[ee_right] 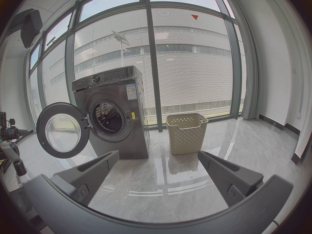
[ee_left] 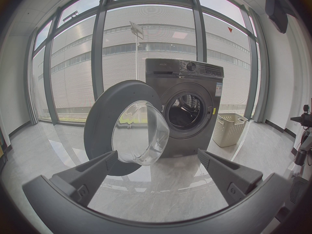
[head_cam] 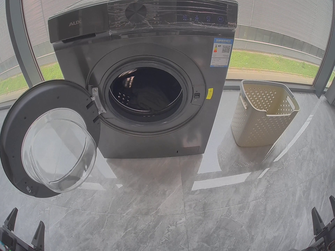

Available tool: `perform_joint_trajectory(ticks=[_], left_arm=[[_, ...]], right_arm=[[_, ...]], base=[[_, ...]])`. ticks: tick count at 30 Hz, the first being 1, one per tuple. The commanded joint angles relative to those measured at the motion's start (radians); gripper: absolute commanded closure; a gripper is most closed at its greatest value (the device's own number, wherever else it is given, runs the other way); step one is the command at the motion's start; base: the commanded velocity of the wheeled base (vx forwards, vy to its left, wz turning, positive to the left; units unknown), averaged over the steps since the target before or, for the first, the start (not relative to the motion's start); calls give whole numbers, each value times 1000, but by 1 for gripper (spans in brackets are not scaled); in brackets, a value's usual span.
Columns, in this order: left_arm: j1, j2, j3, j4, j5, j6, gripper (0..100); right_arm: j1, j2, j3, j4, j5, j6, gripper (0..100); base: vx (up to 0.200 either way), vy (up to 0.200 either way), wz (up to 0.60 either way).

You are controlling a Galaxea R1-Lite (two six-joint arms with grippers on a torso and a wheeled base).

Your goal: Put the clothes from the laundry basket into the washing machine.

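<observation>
On floor [head_cam: 209, 210] right of washing machine [head_cam: 164, 32], laundry basket [head_cam: 260, 122] looks empty; clothes [head_cam: 151, 100] in drum [head_cam: 120, 96], door [head_cam: 21, 122] wide for loading. L gripper [ee_left: 157, 153], R gripper [ee_right: 157, 153]: wide, empty.

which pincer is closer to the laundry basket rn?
Right. The right pincer hangs open on the same side as the laundry basket, well short of it; the left pincer, also open, is farther off by the washer door.

The boxy metal washing machine [head_cam: 146, 88] is dark grey, its round door [head_cam: 52, 140] at eight o'clock grey-rimmed around clear glass. At three o'clock, the cream plastic laundry basket [head_cam: 251, 126] carries a star-shaped perforation grid. The glossy floor [head_cam: 174, 210] is grey-veined marble.
</observation>
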State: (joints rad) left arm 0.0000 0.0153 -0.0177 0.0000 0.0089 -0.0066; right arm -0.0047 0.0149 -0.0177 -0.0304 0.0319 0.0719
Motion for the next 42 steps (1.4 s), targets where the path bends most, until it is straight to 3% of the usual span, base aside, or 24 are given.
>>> perform_joint_trajectory(ticks=[1,5,11,19,23,42], left_arm=[[0,-15,18,0,2,-1,0],[-2,-15,18,0,-6,8,0],[0,-15,18,0,-6,5,0],[0,-15,18,0,-4,0,0],[0,-15,18,0,6,-19,0],[0,-15,18,0,6,-19,0]], right_arm=[[2,-15,4,0,3,0,0],[2,-15,5,-5,11,-1,0],[3,-15,8,-16,5,16,0],[2,-15,7,-11,13,2,0],[2,-15,7,-13,22,2,0],[0,-15,8,-14,19,8,0]], base=[[0,0,0],[0,0,0],[-100,0,0],[0,0,0],[0,200,0],[0,179,0]])
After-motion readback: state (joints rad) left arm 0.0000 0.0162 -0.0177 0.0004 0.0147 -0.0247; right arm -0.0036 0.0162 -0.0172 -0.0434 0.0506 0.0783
